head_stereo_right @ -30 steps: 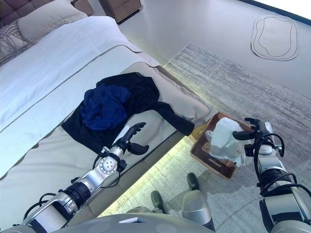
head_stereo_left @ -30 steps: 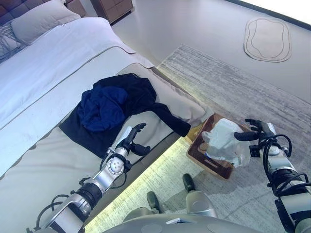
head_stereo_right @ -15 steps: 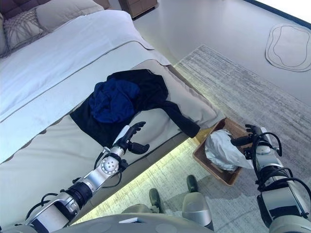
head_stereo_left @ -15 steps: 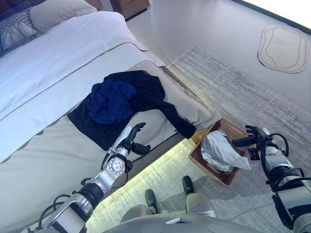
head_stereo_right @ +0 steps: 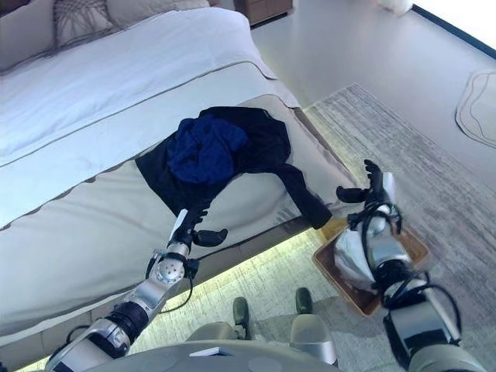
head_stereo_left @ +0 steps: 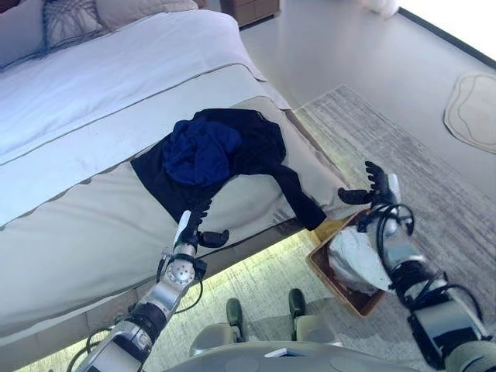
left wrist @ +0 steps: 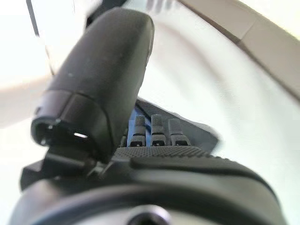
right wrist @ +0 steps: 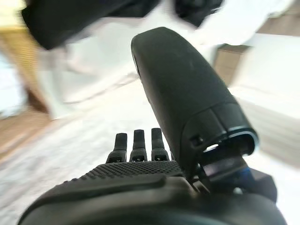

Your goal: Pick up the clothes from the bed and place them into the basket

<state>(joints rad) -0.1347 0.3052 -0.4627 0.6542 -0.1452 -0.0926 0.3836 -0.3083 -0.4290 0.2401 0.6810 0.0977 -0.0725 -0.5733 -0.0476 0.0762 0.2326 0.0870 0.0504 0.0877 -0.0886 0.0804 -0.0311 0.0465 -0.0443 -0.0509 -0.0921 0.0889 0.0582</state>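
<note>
Now the right hand (head_stereo_left: 375, 186), fingers spread and empty, hovers above the basket (head_stereo_left: 329, 269) holding a white garment (head_stereo_left: 353, 256), while dark clothes (head_stereo_left: 217, 159) lie on the bed (head_stereo_left: 85, 232) at 12 o'clock from the open, empty left hand (head_stereo_left: 195, 229), likely the next pick.

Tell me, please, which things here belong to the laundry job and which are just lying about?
Job:
- black garment, on the bed, sleeve over its edge
- blue garment, bunched on top of it
- basket, on the rug beside the bed
- white cloth, already in the basket

Lying about:
- pillows
- grey rug
- small mat
</note>
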